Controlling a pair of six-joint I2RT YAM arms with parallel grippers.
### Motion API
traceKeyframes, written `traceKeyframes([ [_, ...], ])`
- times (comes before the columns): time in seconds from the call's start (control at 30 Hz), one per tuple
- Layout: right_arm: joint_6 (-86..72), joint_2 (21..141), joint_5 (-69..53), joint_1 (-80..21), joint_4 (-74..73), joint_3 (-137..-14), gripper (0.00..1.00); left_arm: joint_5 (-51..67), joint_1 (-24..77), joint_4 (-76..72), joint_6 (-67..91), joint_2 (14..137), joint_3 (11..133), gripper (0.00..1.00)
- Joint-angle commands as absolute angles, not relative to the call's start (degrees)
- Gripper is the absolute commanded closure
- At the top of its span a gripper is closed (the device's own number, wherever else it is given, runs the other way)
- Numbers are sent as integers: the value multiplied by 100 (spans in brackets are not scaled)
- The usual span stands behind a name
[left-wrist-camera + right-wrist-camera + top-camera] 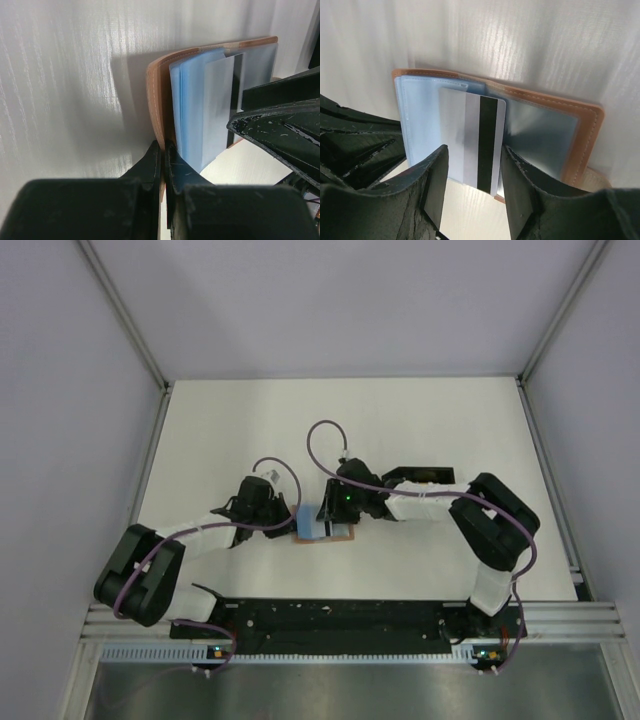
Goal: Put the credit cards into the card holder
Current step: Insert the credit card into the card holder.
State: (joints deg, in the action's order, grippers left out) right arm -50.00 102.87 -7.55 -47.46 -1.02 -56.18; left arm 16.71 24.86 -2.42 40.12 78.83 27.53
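The tan-brown card holder lies open on the table between the two arms, its pale blue sleeves facing up. My left gripper is shut on the holder's brown cover, pinching it at the edge. My right gripper is letting go of a credit card. The card's pale back with a black stripe shows, and its far end sits in the blue sleeve. The holder's other half lies flat to the right. The yellow-orange card is not clearly visible.
A black tray sits just behind the right arm's forearm. White walls and metal frame rails bound the table on the left, right and back. The black base rail runs along the near edge.
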Motion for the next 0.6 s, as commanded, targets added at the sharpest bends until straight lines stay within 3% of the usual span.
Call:
traceKeyframes([
  [0.0, -4649, 10160, -457, -4816, -738, -5880, 53, 1529, 2505, -132, 3885, 7989, 2769, 100],
  [0.57, -4702, 10573, -1634, -4860, -44, -6144, 57, 1591, 2505, -167, 3894, 7998, 2804, 100],
])
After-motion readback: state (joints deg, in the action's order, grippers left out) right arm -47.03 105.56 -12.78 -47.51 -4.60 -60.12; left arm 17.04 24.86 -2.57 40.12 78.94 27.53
